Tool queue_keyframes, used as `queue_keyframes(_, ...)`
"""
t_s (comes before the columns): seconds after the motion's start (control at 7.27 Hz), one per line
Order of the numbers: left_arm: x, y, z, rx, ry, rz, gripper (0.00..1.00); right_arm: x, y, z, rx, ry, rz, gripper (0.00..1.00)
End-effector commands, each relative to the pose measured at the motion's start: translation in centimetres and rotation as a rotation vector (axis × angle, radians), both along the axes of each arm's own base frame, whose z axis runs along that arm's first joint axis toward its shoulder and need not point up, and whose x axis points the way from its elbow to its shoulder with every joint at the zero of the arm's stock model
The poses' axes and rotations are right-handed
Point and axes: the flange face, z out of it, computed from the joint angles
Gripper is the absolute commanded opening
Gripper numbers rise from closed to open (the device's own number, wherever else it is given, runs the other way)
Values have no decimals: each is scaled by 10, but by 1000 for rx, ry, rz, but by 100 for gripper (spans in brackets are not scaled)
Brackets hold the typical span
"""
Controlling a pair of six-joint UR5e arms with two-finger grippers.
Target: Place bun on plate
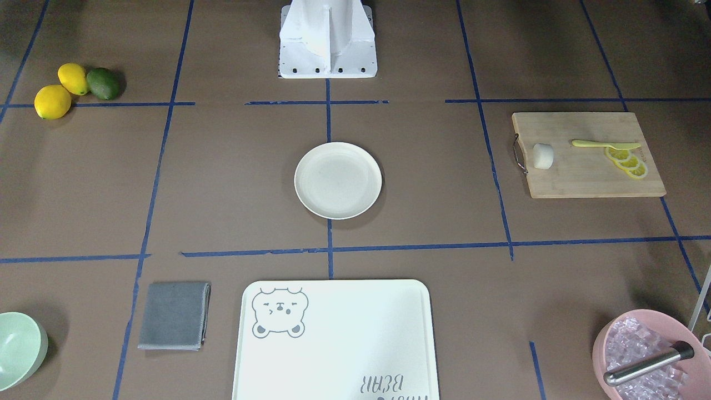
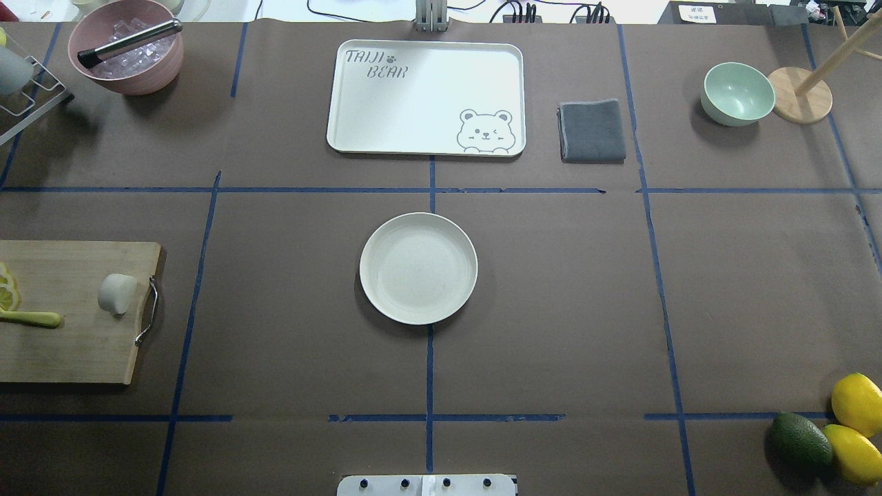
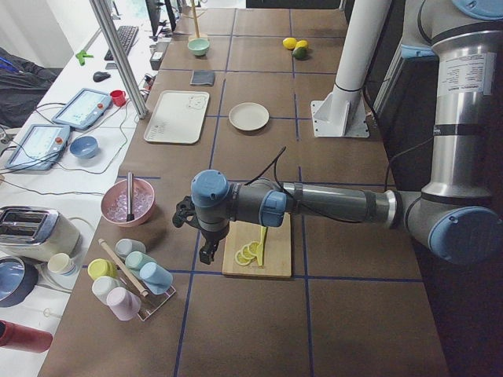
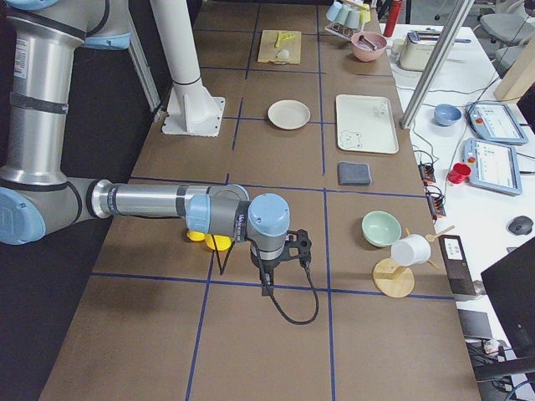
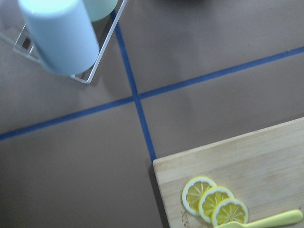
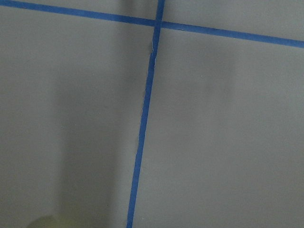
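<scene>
At the near edge of the table [image 2: 551, 310], in the middle, the white robot base [image 2: 427, 486]. In the near right corner, two lemons [image 2: 856, 406] touching an avocado [image 2: 801, 441]. Over that right end, near the lemons, the right gripper [image 4: 267, 280], pointing down; seen only from the side, so impossible to tell if wide or narrow. On the left side, a wooden cutting board [image 2: 76, 351], and on it the bun [image 2: 117, 293], lying on its side just beside the metal handle [image 2: 154, 306] at the board's right edge. Long axis of the bun about left to right, a little turned, one round end facing the handle and the middle of the table. Farther left on the board, apart from the bun, three lemon slices [image 1: 627, 162] and a yellow-green knife [image 1: 600, 144]. Near the board's far left corner, the left gripper [image 3: 206, 253], hanging fingers down; cannot tell how wide. In the middle of the table, the plate [image 2: 418, 268], upright, well apart from the bun and to its right. Along the far side, from left to right: a pink bowl [image 2: 138, 81] with a metal tool [image 2: 131, 43] lying across it, a white bear tray [image 2: 427, 96], a folded grey cloth [image 2: 592, 131], a mint-green bowl [image 2: 737, 93]
</scene>
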Motion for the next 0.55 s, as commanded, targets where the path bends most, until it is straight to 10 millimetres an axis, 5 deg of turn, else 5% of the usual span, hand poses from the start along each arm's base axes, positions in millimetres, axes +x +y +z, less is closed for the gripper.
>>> queue_keyframes(0.0,86,-1,-29,-74,39,-19,100,0,-2,-4,3,-3,7,100)
queue_keyframes(0.41,194,28,-67,-130,71,-115,100,0,-2,-10,16,-2,8,100)
